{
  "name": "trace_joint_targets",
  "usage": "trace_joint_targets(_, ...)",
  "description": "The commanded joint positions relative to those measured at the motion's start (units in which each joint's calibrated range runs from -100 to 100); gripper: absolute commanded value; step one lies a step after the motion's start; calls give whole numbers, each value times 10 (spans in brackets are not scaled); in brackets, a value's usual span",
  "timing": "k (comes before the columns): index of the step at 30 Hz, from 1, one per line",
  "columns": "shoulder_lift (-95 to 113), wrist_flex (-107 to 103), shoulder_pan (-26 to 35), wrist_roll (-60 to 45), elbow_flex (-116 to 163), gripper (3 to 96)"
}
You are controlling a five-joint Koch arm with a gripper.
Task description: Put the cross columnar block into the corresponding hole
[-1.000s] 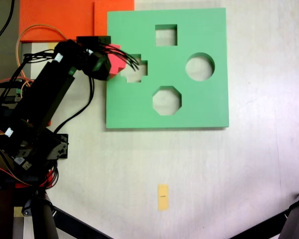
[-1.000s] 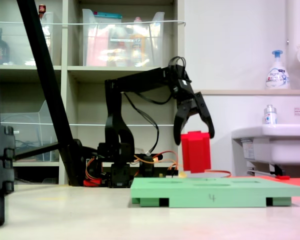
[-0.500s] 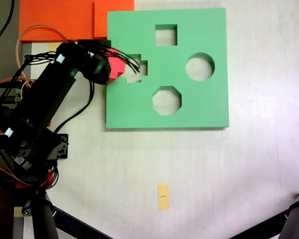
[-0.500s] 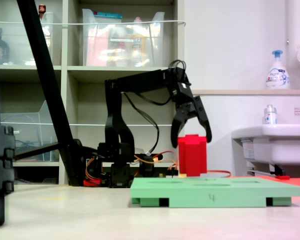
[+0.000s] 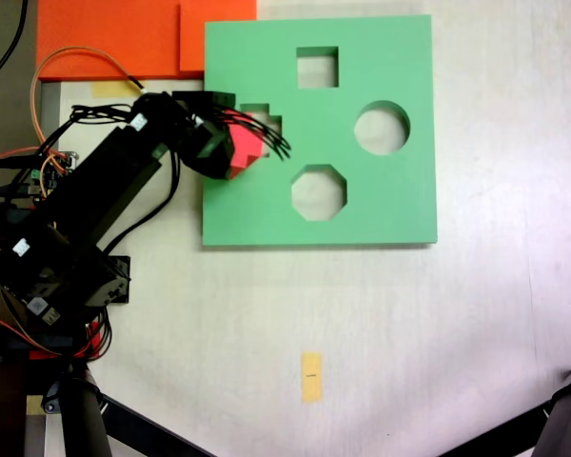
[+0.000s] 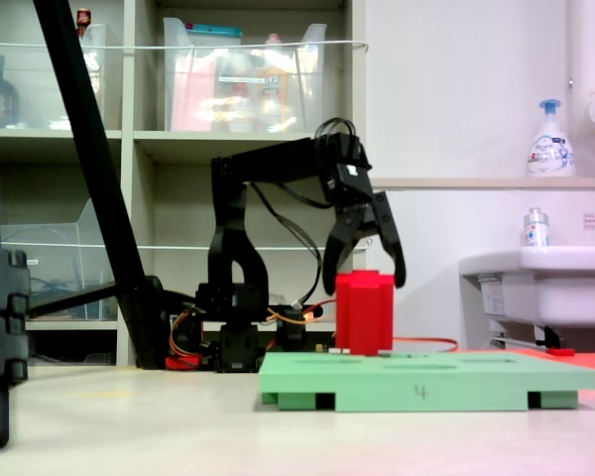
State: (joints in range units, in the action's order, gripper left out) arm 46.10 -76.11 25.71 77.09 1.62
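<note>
The cross columnar block (image 5: 246, 149) (image 6: 365, 312) is bright red and stands upright at the near-left part of the green board (image 5: 381, 205) (image 6: 426, 382). In the first exterior view it covers the lower left of the plus-shaped corresponding hole (image 5: 269, 125). In the second exterior view its bottom is level with the board's top face. My gripper (image 5: 230, 143) (image 6: 367, 284) comes down from above. Its black fingers straddle the block's top and grip it.
The board also has a square cutout (image 5: 317, 67), a round one (image 5: 382, 129) and an octagonal one (image 5: 318, 191). Orange foam sheets (image 5: 105, 38) lie beyond the arm's base (image 5: 52, 276). A yellow tag (image 5: 311, 377) lies on the table. Black stand legs (image 5: 86, 419) cross the lower corners.
The gripper has carried the red block down and toward the octagon side of the plus hole. In the second exterior view the block shifted left and sank to board level.
</note>
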Motion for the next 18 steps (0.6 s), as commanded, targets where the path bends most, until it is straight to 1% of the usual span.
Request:
trace_joint_targets(1, -14, 11, -9, -17, -65, 338)
trace_joint_targets(18, -96, 10, -6, -35, -164, 339)
